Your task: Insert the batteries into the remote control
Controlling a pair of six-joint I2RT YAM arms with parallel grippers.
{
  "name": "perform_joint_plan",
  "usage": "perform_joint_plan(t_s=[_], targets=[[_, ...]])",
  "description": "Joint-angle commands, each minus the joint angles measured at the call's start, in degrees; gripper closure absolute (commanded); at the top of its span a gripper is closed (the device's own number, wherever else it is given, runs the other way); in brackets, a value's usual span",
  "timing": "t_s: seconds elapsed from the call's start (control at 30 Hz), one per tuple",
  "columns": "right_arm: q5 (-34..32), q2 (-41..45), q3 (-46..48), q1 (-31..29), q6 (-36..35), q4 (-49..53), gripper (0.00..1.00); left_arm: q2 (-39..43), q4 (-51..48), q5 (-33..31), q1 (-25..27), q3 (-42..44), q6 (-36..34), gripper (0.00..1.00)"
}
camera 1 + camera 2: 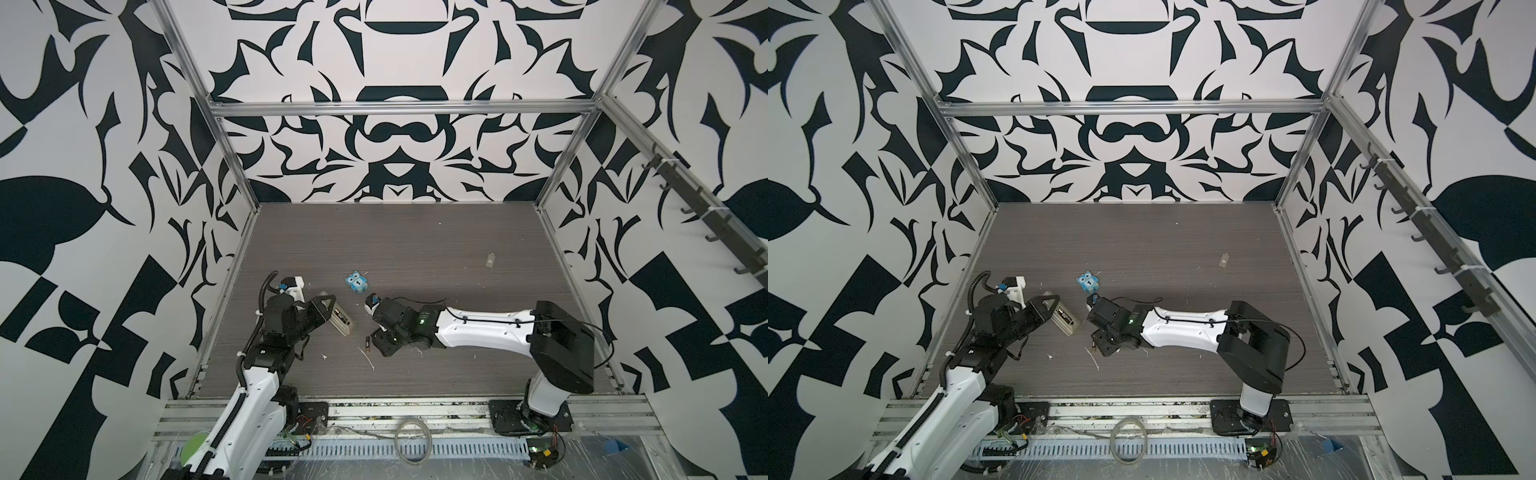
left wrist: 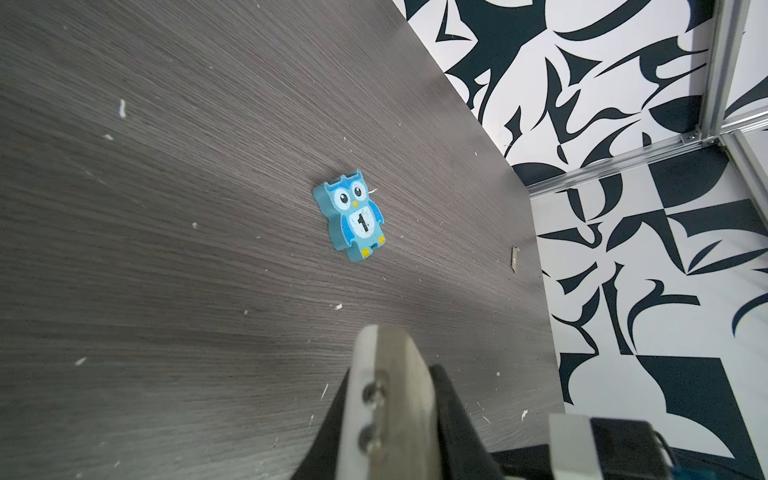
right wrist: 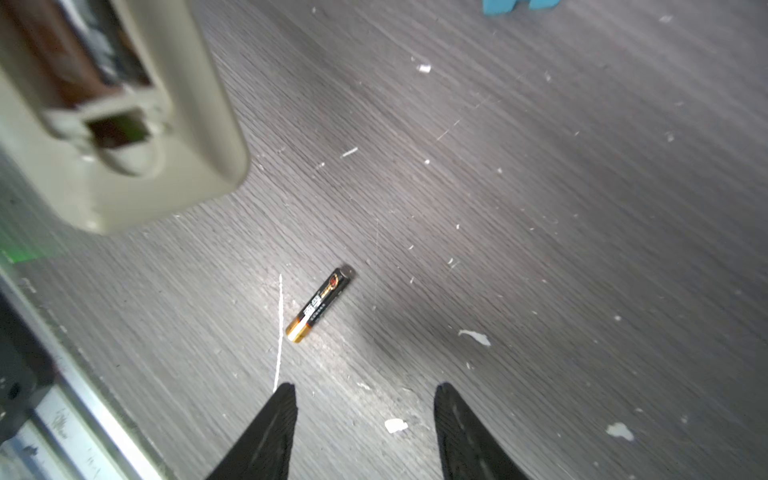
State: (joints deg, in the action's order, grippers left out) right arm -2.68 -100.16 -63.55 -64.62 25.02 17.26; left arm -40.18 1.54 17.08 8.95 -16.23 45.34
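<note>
Task looks early. Left fingers (image 1: pixel 320 309) are clenched on the remote (image 1: pixel 343 322), bay open. Right fingers (image 3: pixel 278 419) are released and empty. One battery (image 3: pixel 320 305) lies on the desk (image 3: pixel 540 208) just ahead of the right fingers, not loaded. Any cell in the bay is too blurred to tell. Only the right wrist view shows the bay and battery label. Left wrist view shows the owl and the held remote's end. Top views show the left grip.

White-shelled, black-jointed arms (image 1: pixel 482 328); ribbed black cable (image 1: pixel 261 297) behind the left claw (image 1: pixel 334 311); right claw (image 3: pixel 365 386) has 2 black, pointed fingers (image 3: pixel 266 436).
</note>
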Motion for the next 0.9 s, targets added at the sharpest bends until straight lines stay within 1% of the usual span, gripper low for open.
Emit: perform_joint_plan(t_s=[0.0,0.37,0.87], targets=[[-1.5,0.2,-3.0,-0.4,1.1,-1.6,0.44,0.8,0.0,-0.7,-0.3,1.2,-0.3,1.0],[0.2,-4.7,-5.7,-1.5,1.2,-2.9,0.44,1.8,0.1,-0.6,-0.3,1.9,-0.2,1.0],[0.7,-9.3,-8.0,-2.2,0.9,-2.9,0.45,2.4,1.1,-0.3,-0.4,3.0,0.1,1.0]])
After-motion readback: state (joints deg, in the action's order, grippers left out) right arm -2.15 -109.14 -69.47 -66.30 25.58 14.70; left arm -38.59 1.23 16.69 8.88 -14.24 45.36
